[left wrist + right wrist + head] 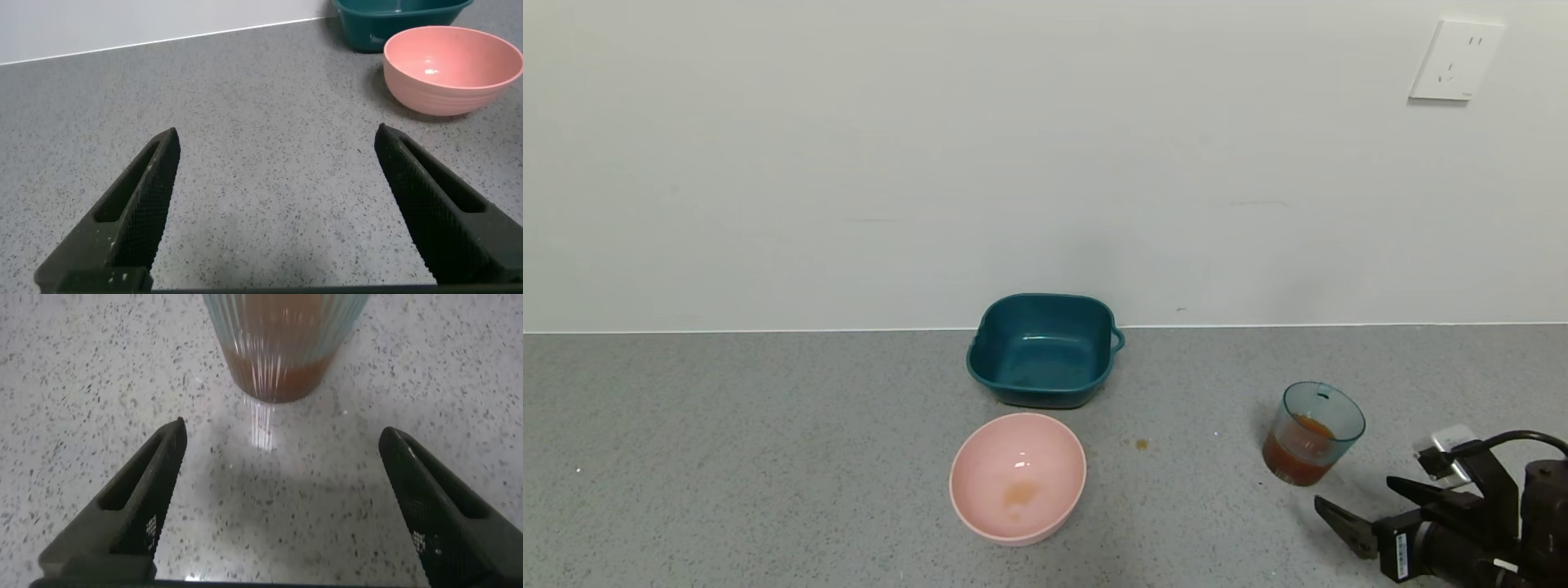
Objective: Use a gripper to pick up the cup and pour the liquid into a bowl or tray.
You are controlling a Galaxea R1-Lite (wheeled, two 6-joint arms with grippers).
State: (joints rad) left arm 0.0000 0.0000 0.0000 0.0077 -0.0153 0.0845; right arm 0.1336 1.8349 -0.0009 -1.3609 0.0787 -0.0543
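The ribbed translucent blue-grey cup [1313, 433] stands upright on the grey counter at the right, holding orange-brown liquid [1294, 459] in its lower part. My right gripper [1356, 494] is open and empty, low over the counter just in front and to the right of the cup, apart from it. In the right wrist view the cup [282, 343] with its liquid [278, 371] stands a short way beyond the open right gripper [282, 429]. The dark teal basin [1045, 302] sits at the back centre by the wall. My left gripper [278, 135] is open and empty over bare counter.
A round pale pink bowl [1029, 449] with a faint orange stain inside stands in front of the basin; both show in the left wrist view, bowl [453, 69] and basin [392, 20]. A small orange drop [1141, 443] lies on the counter. A wall socket [1456, 60] sits high right.
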